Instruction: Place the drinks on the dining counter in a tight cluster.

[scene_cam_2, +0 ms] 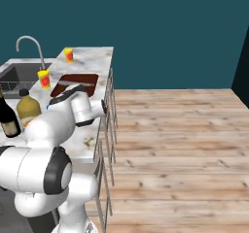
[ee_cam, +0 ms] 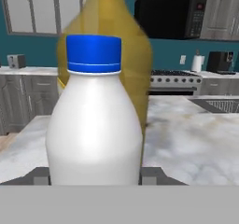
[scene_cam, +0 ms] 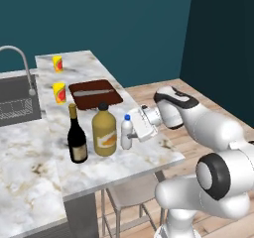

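In the left base view the water bottle point(scene_cam: 127, 131) stands upright on the dining tabletop point(scene_cam: 163, 155), just beside the amber bottle point(scene_cam: 104, 131), with the wine bottle point(scene_cam: 76, 135) next along to the left; the jaws point(scene_cam: 130, 134) come at the water bottle level from the right, one finger either side of its lower body, so the bottle's long axis runs straight up across the line of reach; the forearm lies roughly horizontal over the tabletop's outer edge. In the right base view the arm's own elbow and wrist cover the water bottle; the amber bottle and wine bottle show at the far left. In the hand view the water bottle sits dead centre, between the dark fingertips point(ee_cam: 155, 176) (partly closed, apparently gripping its body, though contact is a judgement); the amber bottle rises close behind it.
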You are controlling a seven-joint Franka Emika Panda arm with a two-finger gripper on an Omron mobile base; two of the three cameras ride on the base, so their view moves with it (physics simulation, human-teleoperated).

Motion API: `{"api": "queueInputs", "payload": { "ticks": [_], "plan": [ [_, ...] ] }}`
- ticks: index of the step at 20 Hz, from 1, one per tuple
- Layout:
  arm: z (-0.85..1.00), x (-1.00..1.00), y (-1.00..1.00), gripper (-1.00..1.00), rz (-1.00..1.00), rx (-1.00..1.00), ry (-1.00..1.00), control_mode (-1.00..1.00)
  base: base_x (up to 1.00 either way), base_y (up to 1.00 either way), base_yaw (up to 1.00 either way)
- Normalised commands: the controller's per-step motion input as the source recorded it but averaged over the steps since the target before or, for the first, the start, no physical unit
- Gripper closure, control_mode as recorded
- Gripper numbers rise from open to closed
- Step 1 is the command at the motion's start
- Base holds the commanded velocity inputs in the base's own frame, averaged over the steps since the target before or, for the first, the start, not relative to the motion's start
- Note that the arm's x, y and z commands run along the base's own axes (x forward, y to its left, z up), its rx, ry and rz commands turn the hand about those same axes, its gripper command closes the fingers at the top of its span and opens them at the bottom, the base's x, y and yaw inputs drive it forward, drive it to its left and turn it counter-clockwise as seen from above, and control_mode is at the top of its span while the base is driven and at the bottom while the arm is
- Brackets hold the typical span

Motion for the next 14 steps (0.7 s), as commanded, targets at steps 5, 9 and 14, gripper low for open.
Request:
{"api": "queueInputs", "payload": {
  "ticks": [5,9,14],
  "plan": [
    [-0.14,0.13,0.00,1.00,0.00,0.00,0.00,-1.00,0.00,0.00,0.00],
    [0.00,0.10,0.00,1.00,0.00,0.00,-0.01,-1.00,0.00,0.00,0.00],
    [-0.16,-0.19,0.00,1.00,0.00,0.00,-0.09,-1.00,0.00,0.00,0.00]
  ]
}}
